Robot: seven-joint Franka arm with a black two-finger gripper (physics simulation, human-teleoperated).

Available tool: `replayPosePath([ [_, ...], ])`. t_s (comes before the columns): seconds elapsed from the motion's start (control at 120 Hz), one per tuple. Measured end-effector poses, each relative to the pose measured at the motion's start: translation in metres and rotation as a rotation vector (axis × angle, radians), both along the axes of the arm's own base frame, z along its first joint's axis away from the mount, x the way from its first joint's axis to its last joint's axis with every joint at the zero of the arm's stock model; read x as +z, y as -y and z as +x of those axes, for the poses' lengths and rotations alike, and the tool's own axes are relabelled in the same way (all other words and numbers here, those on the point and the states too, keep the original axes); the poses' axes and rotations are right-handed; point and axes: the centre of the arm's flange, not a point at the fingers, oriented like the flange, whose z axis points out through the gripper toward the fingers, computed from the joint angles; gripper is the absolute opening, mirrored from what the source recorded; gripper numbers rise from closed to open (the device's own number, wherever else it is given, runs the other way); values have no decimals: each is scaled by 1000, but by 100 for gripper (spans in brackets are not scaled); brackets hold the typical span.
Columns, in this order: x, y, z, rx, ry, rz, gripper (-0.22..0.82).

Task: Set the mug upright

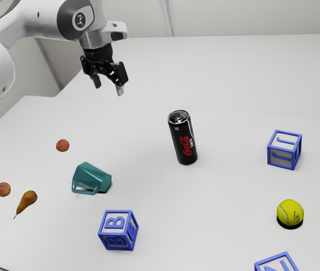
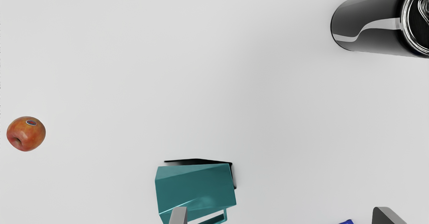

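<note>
A teal mug (image 1: 92, 178) lies on its side at the exterior view's left, handle (image 1: 83, 192) toward the near side, between an apple (image 1: 62, 145) farther off and a blue-edged letter block (image 1: 118, 230) nearer. High over the table (image 1: 222, 186) and beyond the mug, a black two-finger gripper (image 1: 108, 87) hangs with its fingers (image 2: 179, 215) wide apart – empty, touching nothing. The step in hand appears to be the approach; the next move likely calls for reaching down to the mug – then a grip and tilt onto its base.
</note>
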Motion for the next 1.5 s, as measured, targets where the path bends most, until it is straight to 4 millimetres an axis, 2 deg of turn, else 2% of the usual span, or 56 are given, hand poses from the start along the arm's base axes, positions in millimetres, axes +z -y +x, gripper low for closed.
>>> replayPosePath([
  [0.192, 4, -6, -3, 12, 31, -7, 60],
  [0.25, -10, -19, -12, 43, 0, -25, 60],
  [0.308, -28, -44, -28, 95, -37, -49, 60],
  [0.408, -59, -101, -51, 222, -89, -136, 60],
  [0.542, -95, -170, -68, 363, -129, -267, 60],
  [0.625, -120, -195, -70, 412, -156, -335, 60],
  [0.792, -165, -213, -67, 427, -218, -431, 60],
  [0.975, -197, -229, -69, 402, -252, -499, 60],
  [1.283, -237, -249, -77, 352, -275, -596, 60],
  [1.5, -259, -252, -87, 347, -262, -714, 60],
])
